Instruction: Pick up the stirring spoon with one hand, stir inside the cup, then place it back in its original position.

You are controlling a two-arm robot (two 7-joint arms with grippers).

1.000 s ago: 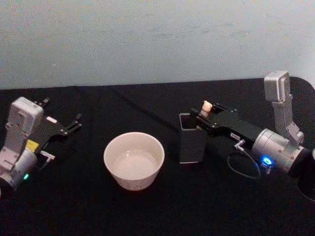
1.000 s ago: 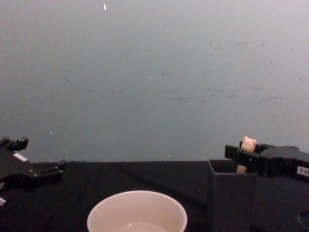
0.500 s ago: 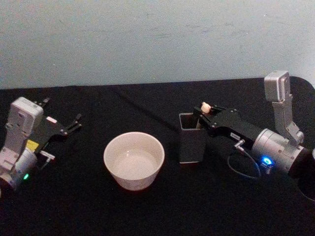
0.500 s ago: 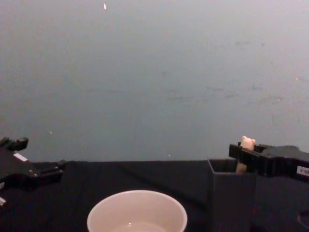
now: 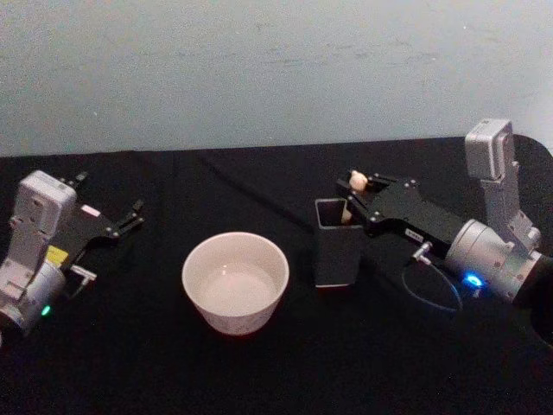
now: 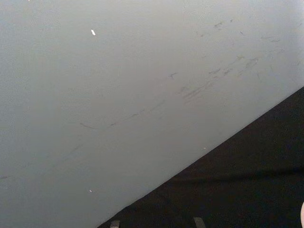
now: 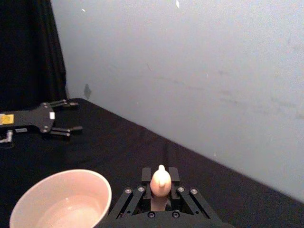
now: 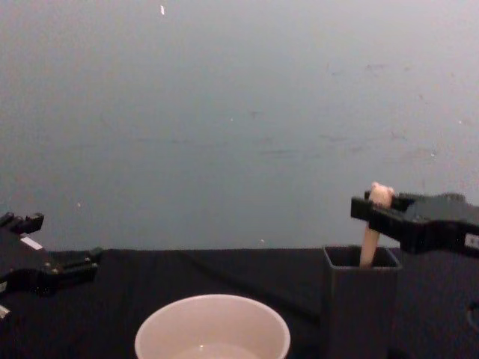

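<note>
The stirring spoon (image 5: 355,186) has a beige handle topped by a tiny bear head (image 8: 380,192) and stands partly lifted out of the dark grey square holder (image 5: 337,246). Its lower end is still inside the holder (image 8: 361,299). My right gripper (image 5: 354,194) is shut on the handle just below the bear head, directly above the holder's opening. The right wrist view shows the bear head (image 7: 160,182) held between the two fingers (image 7: 174,176). The wide cream-white cup (image 5: 235,281) sits to the left of the holder, with liquid inside. My left gripper (image 5: 128,218) rests open at the far left.
A black cloth covers the table (image 5: 276,372), and a pale wall rises behind it. A thin cable (image 5: 428,290) loops beside the right wrist. The cup (image 8: 212,329) and holder stand close together, with open cloth in front of them.
My right gripper has risen, drawing the spoon upward so more of its beige handle stands above the holder's rim. The left arm and the cup have not moved.
</note>
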